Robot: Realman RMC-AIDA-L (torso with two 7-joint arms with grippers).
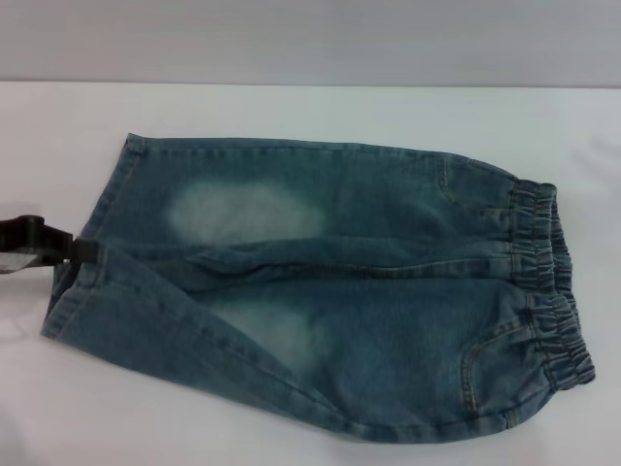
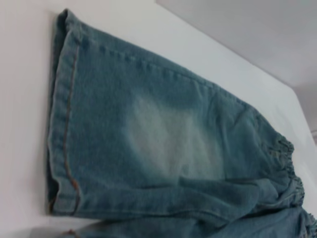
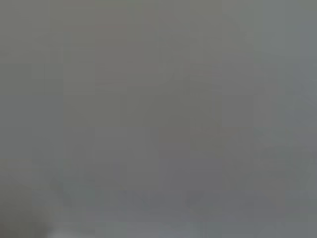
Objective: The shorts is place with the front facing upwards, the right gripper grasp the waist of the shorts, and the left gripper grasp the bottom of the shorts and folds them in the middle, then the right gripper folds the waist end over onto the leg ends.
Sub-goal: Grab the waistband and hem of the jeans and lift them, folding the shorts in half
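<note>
Blue denim shorts lie front up on the white table, with the near leg's hem corner lifted. The elastic waist points right and the two leg ends point left. My left gripper, dark, reaches in from the left edge and sits at the hem where the two legs meet, touching the near leg's corner. The left wrist view shows the far leg lying flat with its stitched hem. My right gripper is out of view; the right wrist view shows only plain grey.
A grey wall runs behind the table's far edge. White tabletop surrounds the shorts on the far, left and near sides. The waistband lies close to the right edge of the head view.
</note>
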